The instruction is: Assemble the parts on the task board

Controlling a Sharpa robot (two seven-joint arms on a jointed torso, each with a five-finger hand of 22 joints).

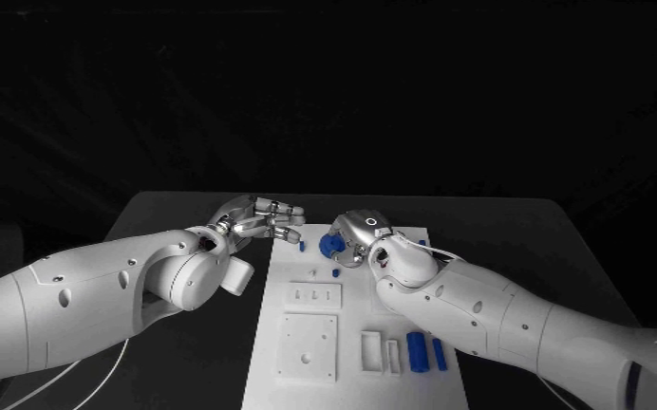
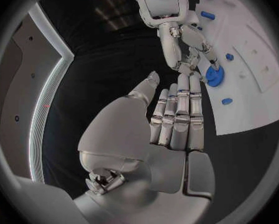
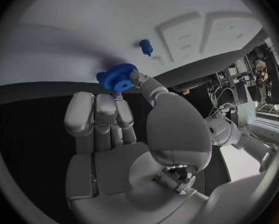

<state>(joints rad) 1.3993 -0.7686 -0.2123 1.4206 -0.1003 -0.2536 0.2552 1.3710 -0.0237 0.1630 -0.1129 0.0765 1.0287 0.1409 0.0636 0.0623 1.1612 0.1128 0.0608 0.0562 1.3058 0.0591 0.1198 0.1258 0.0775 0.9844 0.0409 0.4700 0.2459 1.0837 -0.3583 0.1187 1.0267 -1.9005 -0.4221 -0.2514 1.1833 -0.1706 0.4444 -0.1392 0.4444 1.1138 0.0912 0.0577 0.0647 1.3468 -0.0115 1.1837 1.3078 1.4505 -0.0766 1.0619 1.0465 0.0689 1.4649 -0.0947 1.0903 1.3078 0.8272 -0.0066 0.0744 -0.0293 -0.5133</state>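
The white task board [image 1: 352,320] lies lengthwise in the middle of the black table. At its far end a blue gear [image 1: 333,242] sits on the board, and my right hand [image 1: 362,232] pinches it. In the right wrist view the thumb tip and a fingertip touch the blue gear [image 3: 117,77] from two sides. My left hand [image 1: 260,218] hovers by the board's far left corner, holding nothing, fingers straight and side by side, thumb apart. The left wrist view shows the left hand [image 2: 176,117] just short of the gear [image 2: 213,76] and the right hand [image 2: 186,47] over it.
Small blue pegs [image 1: 313,272] lie near the gear, one of them to its left. Two blue cylinders [image 1: 416,348] stand beside slots at the board's near right. Raised square plates [image 1: 309,344] fill the near left. Black table [image 1: 178,215] surrounds the board.
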